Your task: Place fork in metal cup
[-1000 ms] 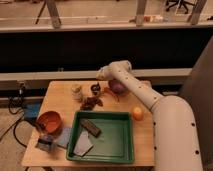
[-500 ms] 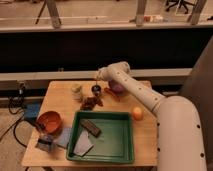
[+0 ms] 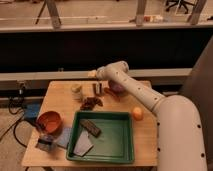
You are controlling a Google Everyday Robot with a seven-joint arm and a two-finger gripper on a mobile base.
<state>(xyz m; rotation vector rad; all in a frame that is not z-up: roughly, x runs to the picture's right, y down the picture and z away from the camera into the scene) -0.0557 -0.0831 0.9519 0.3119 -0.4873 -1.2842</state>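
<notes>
A light wooden table (image 3: 60,92) stands on a pale floor (image 3: 12,150) before a long, dark, low wall topped by a pale ledge (image 3: 45,76). Beyond it, metal frame legs (image 3: 52,12) stand on a bright floor. The gripper (image 3: 97,86) is at the table's far edge.

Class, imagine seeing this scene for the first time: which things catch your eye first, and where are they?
The big white robot arm sweeps in from the right, its hand at the metal cup near the table's back edge. A green tray fills the front, with an orange bowl at its left.
</notes>
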